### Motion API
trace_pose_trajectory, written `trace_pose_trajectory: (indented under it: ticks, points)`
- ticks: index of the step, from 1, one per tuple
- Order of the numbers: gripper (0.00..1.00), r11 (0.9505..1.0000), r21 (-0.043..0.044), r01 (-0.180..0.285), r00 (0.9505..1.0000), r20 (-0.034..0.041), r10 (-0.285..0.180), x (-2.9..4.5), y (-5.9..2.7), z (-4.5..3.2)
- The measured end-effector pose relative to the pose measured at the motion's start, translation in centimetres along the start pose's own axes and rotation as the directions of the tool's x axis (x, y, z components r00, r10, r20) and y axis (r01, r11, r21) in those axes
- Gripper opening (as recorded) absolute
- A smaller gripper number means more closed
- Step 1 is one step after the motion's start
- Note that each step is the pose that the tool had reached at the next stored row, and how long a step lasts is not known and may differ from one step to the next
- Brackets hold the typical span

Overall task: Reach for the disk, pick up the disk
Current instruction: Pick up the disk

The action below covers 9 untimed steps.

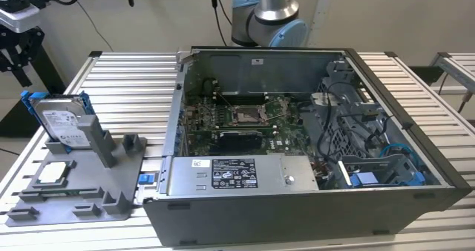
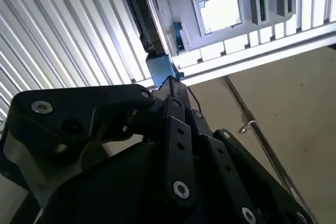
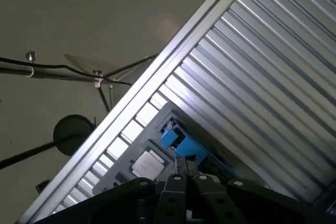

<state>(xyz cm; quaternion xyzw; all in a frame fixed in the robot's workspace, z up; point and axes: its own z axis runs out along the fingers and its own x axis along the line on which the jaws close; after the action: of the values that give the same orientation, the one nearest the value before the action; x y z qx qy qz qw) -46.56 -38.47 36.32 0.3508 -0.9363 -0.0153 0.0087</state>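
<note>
The disk (image 1: 62, 122) is a silver hard drive with a white label in a blue bracket. It stands upright on edge in a slot of the grey fixture (image 1: 89, 198) at the exterior view's left. My gripper (image 1: 13, 53) hangs above it and further toward the exterior view's left, apart from it, with its tips together and nothing held. In the second wrist view the gripper (image 2: 170, 83) points at the disk's blue bracket end (image 2: 160, 69). In the first wrist view the gripper (image 3: 182, 162) sits just short of the blue bracket (image 3: 177, 141).
A small square silver chip (image 1: 53, 173) lies flat on the fixture in front of the disk. The open computer case (image 1: 297, 151) stands at the exterior view's right on the slatted metal table (image 1: 126, 89). The floor lies beyond the table edge (image 2: 273, 51).
</note>
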Motion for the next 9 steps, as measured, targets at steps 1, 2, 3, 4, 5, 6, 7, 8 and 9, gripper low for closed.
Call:
trace_pose_trajectory:
  ticks: [1, 2, 3, 4, 5, 6, 7, 8, 9]
  points:
    - [0.0, 0.9998, 0.0001, 0.019, 0.9998, -0.0007, -0.019, 0.01, 0.0, 0.0]
    - [0.0, 0.9993, 0.0002, 0.036, 0.9993, -0.0013, -0.036, 0.01, 0.01, 0.0]
    - [0.0, 0.9985, 0.0002, 0.054, 0.9985, -0.0019, -0.054, 0.01, 0.01, 0.0]
    - [0.0, 0.9974, 0.0004, 0.072, 0.9974, -0.0024, -0.072, 0.01, 0.0, 0.01]
    - [0.0, 0.9958, 0.0004, 0.091, 0.9958, -0.0031, -0.091, 0.01, 0.01, 0.0]
    - [0.0, 0.994, 0.0004, 0.109, 0.994, -0.0039, -0.109, 0.01, 0.01, 0.0]
    - [0.0, 0.9919, 0.0004, 0.127, 0.9919, -0.0044, -0.127, 0.01, 0.01, 0.0]
    - [0.0, 0.9895, 0.0005, 0.145, 0.9895, -0.005, -0.145, 0.01, 0.01, 0.0]
    - [0.0, 0.9867, 0.0007, 0.163, 0.9867, -0.0055, -0.163, 0.01, 0.0, 0.0]
